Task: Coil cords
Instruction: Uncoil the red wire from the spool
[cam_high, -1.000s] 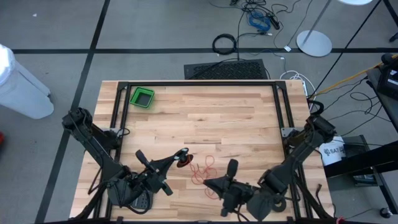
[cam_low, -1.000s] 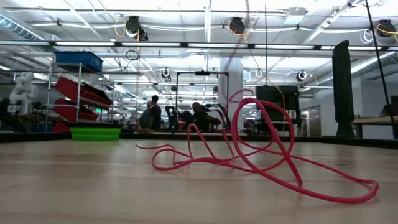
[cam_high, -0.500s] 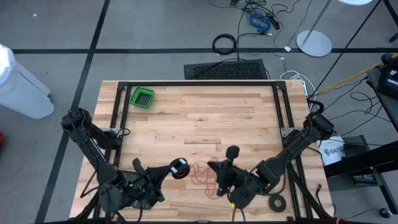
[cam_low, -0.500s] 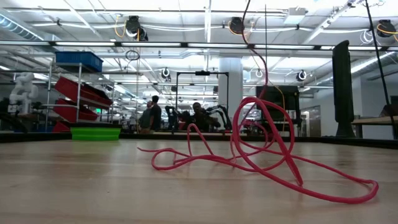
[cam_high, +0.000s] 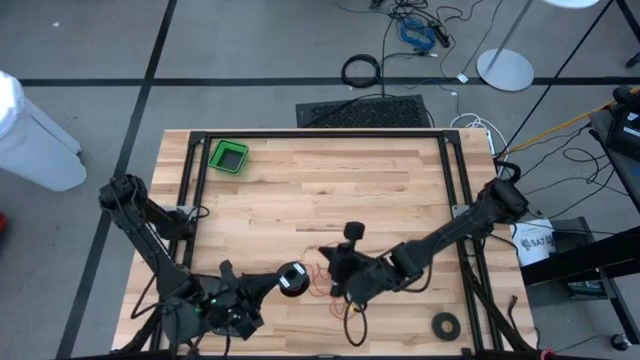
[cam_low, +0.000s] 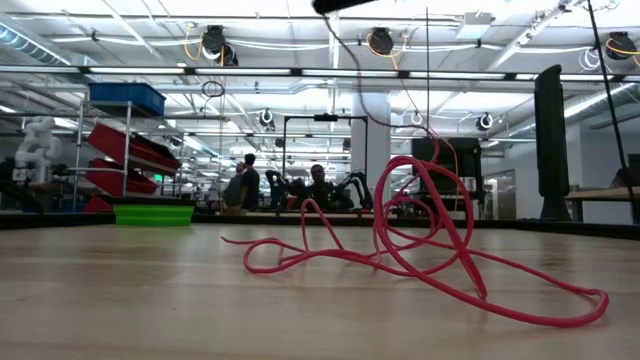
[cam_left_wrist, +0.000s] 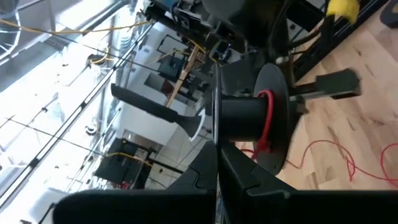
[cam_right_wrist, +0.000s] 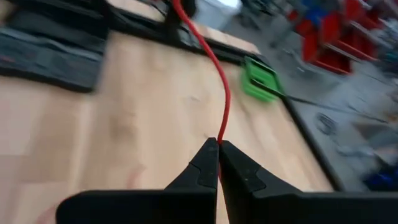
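A thin red cord (cam_high: 322, 282) lies in loose loops on the wooden table (cam_high: 330, 190) near its front edge; the pile (cam_low: 400, 262) shows in the low view, one strand rising from it. A turn of it wraps the hub (cam_left_wrist: 267, 118) of a black spool (cam_high: 292, 280). My left gripper (cam_left_wrist: 216, 152) is shut on that spool, held above the table at the front left. My right gripper (cam_right_wrist: 219, 144), just right of the spool (cam_high: 335, 270), is shut on the cord. My left gripper pinches the rim of the spool's upper flange (cam_left_wrist: 216, 134) between its two fingers, reaching in level. The spool is lifted clear of the table, its axis roughly upright, with the red cord on its hub. My right gripper pinches a single strand of the red cord (cam_right_wrist: 220, 134) at its fingertips. The fingers slant down and point along the strand. From them the strand runs on in a gentle curve, clear of the table.
A green bin (cam_high: 228, 156) stands at the far left corner, inside the black frame rails (cam_high: 196, 180). A flat black tape ring (cam_high: 445, 323) lies at the front right. The middle and far part of the table is bare wood.
My right gripper has gone down and toward the table's left and far side, closing on the spool, with the cord still pinched. My left gripper has rolled, turning the spool about so its flange faces up. The strand rising from the pile is now held lower.
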